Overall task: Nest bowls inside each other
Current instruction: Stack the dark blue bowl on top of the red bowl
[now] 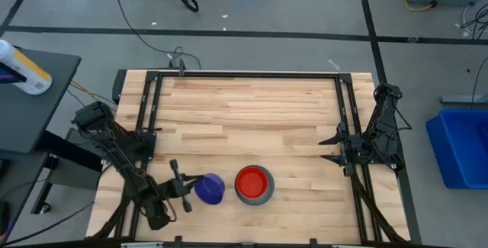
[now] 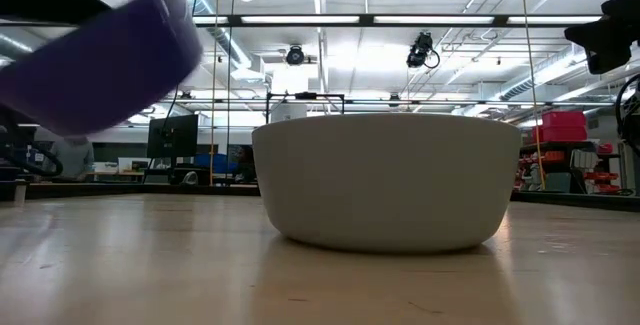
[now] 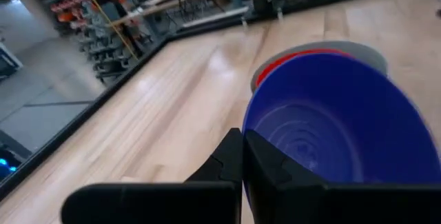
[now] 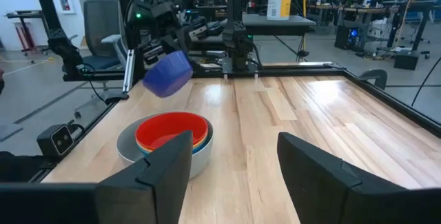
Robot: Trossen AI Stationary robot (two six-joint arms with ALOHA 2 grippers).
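So my left gripper (image 1: pixel 185 188) is clamped tight on the rim of the dark blue bowl (image 1: pixel 210 188), holding it tilted in the air just beside the grey bowl (image 1: pixel 263 197) near the table's (image 1: pixel 252 118) front edge. The red bowl (image 1: pixel 253 181) sits nested inside the grey one. My right gripper (image 1: pixel 329 148) waits by the right edge, fingers apart.

You had bright, even ceiling light. Ceiling strips (image 2: pixel 400 20) glared in low view. Blue bowl (image 2: pixel 100 60) showed blurred up close. Table (image 2: pixel 150 265) lay softly out of focus nearby.
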